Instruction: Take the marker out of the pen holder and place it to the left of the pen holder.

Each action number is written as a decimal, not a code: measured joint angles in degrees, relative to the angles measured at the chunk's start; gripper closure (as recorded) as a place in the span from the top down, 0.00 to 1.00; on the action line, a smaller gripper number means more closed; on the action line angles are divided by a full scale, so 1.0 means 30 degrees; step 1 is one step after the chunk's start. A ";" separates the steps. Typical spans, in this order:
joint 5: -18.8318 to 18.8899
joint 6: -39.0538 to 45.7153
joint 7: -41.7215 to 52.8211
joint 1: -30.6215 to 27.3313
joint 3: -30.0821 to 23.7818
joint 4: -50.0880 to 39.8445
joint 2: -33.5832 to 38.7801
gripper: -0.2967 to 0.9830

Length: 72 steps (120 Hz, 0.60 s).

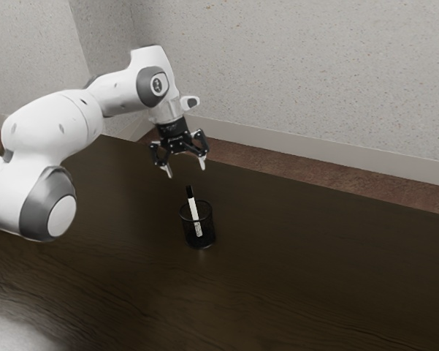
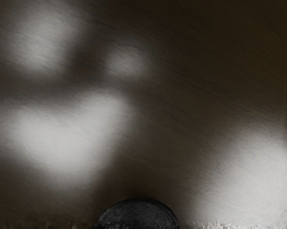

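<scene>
Table [image 1: 299, 292]: dark wood grain, pale glare at the exterior view's lower left. Pen holder [image 1: 209, 235] stood upright on it, black mesh, round, set in from the table's far edge. Marker [image 1: 193, 208] was in the pen holder: white body, black cap up, lower end visible through the mesh. It leaned, cap end toward the exterior view's left, cap and upper body above the rim.

Gripper [image 1: 186, 172] hung over the marker, pointing down, fingers spread wide, nothing between them. Tips were above the cap, near it, no contact seen. Arm [image 1: 51, 131] came in from the exterior view's left, white with grey joint covers, over the table's far-edge side.

Wrist view: wood tabletop with soft bright patches, plus a dark rounded shape [image 2: 137, 214] at the lower edge, just under the hand. Couldn't tell which part of what that was.

Past the table's far edge: reddish-brown floor [image 1: 241, 156], then pale baseboard [image 1: 314, 151] and speckled light grey wall [image 1: 299, 73].
</scene>
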<state>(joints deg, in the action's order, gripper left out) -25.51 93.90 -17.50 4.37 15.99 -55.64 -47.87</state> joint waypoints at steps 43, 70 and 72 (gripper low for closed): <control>0.2510 -0.0323 -0.3923 0.1548 -0.0021 -0.2481 0.1312 0.77; 0.3817 0.2415 -0.5103 0.2377 -0.0081 -0.5643 0.2850 0.77; 0.3832 0.2604 -0.5161 0.2402 -0.0083 -0.5718 0.2894 0.77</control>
<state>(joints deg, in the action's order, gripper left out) -14.02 101.71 -32.98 11.57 15.74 -72.79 -39.19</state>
